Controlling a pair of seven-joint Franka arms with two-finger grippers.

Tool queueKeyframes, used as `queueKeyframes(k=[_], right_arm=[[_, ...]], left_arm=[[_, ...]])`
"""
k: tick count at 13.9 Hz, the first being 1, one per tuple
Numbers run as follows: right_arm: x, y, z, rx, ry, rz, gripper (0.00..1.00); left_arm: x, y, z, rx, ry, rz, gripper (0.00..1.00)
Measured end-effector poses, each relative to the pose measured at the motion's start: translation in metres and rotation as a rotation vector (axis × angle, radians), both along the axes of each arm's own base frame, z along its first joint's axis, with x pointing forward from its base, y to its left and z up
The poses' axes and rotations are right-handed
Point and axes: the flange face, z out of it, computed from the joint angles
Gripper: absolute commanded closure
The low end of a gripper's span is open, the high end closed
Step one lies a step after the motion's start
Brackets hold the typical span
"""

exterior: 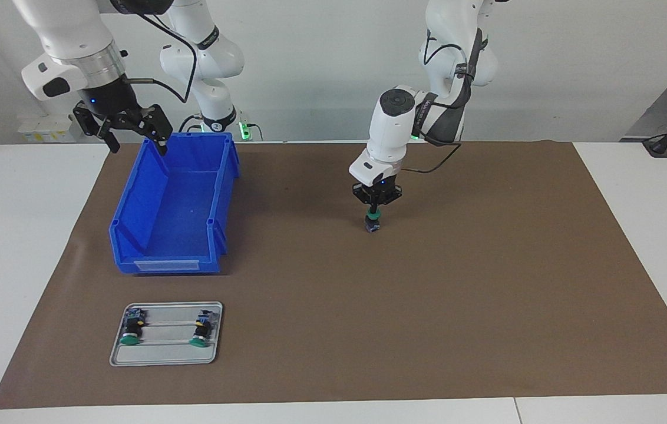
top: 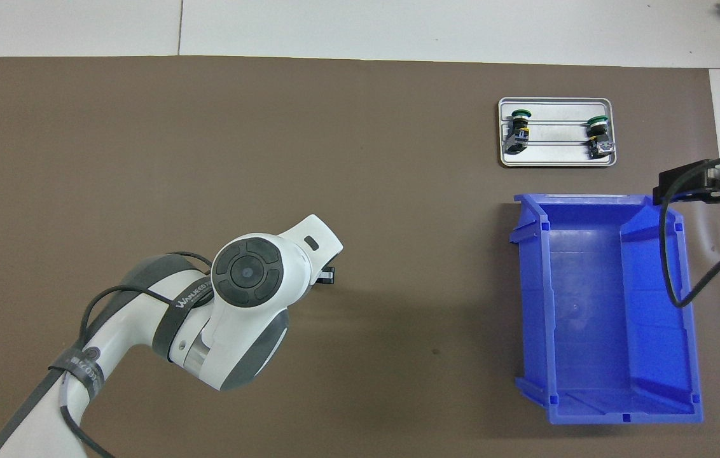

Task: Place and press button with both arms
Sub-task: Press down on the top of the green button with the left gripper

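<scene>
One button [exterior: 373, 224] stands upright on the brown mat near the table's middle, green cap on top. My left gripper [exterior: 374, 211] points straight down onto it, shut, with the joined fingertips touching the cap. In the overhead view the left arm's wrist hides that button. My right gripper [exterior: 138, 147] hangs open and holds nothing. It is over the corner of the blue bin [exterior: 133, 200] farthest from the robots, at the right arm's end of the table. Only part of the right gripper [top: 684, 184] shows at the edge of the overhead view.
A small metal tray [exterior: 165, 356] lies farther from the robots than the bin and holds two more green-capped buttons [exterior: 132, 330] [exterior: 200, 331] lying on their sides. The bin [top: 589, 305] has nothing in it. The brown mat [exterior: 486, 294] covers most of the table.
</scene>
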Motion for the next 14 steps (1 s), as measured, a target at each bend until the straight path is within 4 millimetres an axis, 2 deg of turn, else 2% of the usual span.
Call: queueKeyframes(k=[11,14], right_arm=[[-0.0010,0.0015,0.0019,0.000,-0.004,0.003,0.00],[-0.0010,0.0014,0.0019,0.000,-0.004,-0.005,0.00]], left_arm=[[0.0059,0.0034,0.0023,-0.017,-0.026,0.011,1.00],[0.0068,0.0029,-0.0052,-0.021,-0.031,0.012,1.00]])
